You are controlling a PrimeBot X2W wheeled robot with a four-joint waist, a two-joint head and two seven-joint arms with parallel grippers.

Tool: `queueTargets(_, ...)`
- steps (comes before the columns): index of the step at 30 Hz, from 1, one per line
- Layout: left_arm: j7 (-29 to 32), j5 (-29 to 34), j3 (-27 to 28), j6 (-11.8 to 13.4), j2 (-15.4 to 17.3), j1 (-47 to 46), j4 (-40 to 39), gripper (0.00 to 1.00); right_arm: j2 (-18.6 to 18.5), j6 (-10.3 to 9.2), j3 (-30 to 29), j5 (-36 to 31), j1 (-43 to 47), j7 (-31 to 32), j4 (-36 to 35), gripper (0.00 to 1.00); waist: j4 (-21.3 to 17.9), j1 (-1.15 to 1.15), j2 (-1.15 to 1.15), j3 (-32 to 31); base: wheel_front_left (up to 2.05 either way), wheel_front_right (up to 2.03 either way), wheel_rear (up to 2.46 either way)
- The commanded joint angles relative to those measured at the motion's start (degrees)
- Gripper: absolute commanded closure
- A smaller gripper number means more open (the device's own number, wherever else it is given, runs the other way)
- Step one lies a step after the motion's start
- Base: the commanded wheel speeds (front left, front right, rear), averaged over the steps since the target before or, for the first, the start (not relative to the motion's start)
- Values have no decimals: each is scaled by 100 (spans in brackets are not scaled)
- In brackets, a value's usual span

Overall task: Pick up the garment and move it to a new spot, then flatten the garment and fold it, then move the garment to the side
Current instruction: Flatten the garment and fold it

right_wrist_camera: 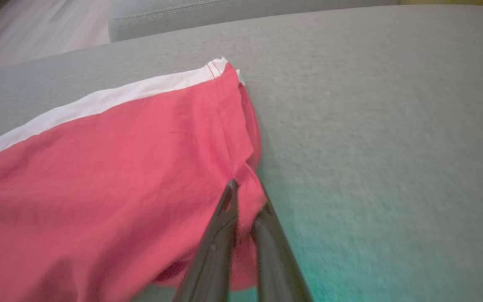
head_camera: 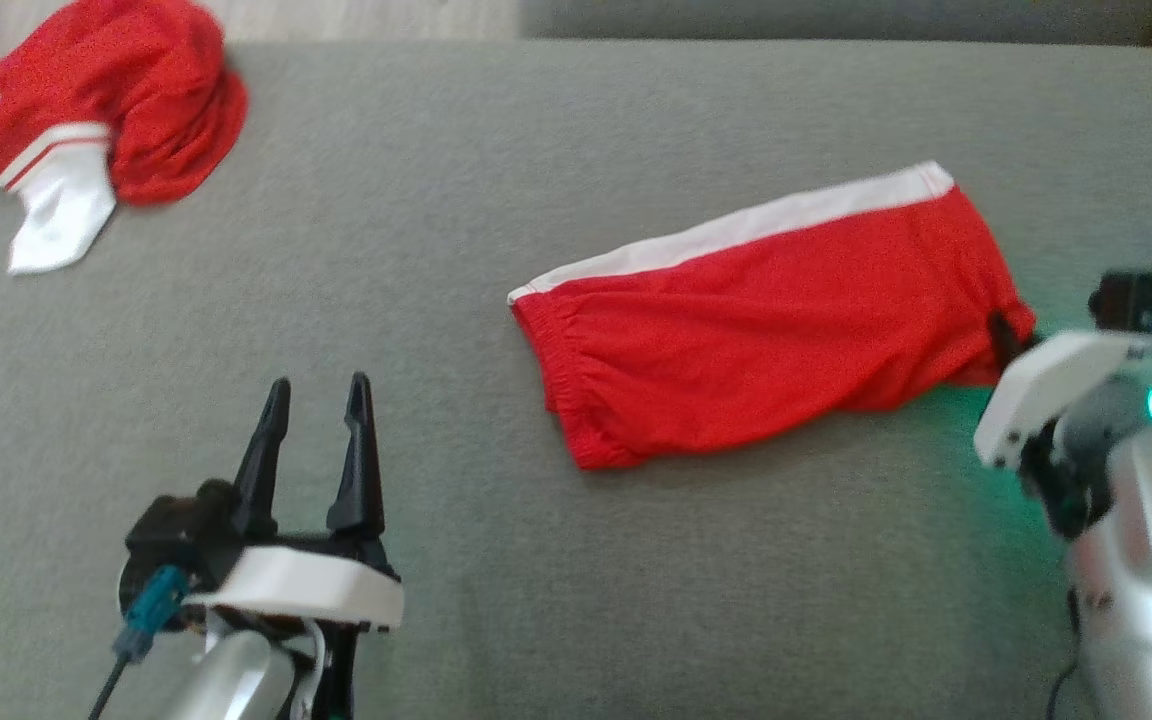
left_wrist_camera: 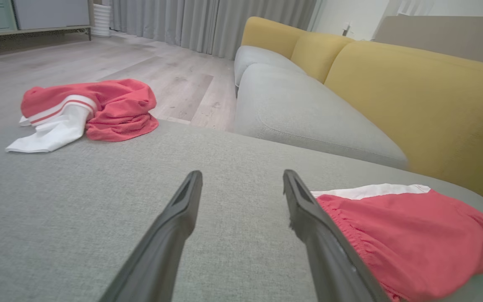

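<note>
Two risks, I think. My left gripper (head_camera: 320, 385) is spread and empty, well apart from the shorts (head_camera: 766, 320), so their waistband end has no support, and dragging could bunch or unfold them. My right gripper (right_wrist_camera: 245, 188) is clenched on one hem corner only, a thin pinch that may slip or catch just the top layer. The shorts look folded and fairly flat. They're red with a gathered waistband left and a white stripe along the far edge, lying mid-right on the grey cushion (head_camera: 536, 150).

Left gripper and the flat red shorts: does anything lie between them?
No. The head view shows bare grey upholstery between the left gripper and the red shorts.
</note>
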Motion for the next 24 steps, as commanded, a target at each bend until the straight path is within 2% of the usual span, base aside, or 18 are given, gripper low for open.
queueTargets(1,-47,17,267,47,177,-62,-177,0,125,-4,-62,-133,141,-146,-341,100,-311,0,0,-267,0,0,0)
queueTargets(7,-13,14,226,105,231,122,-221,0,535,-4,-657,-538,922,-323,-1071,100,-591,0,0,-427,0,0,0)
queueTargets(13,30,45,138,132,232,170,-241,0,663,-4,-832,-586,1372,-276,-1551,100,-652,0,0,-446,0,0,0)
queueTargets(19,55,65,85,133,240,163,-231,0,669,-4,-771,-531,1439,-334,-1644,100,-570,0,0,-485,0,0,0)
queueTargets(24,54,51,82,160,247,204,-218,0,671,-4,-341,-456,1222,-332,-1771,100,-426,0,0,-572,0,0,0)
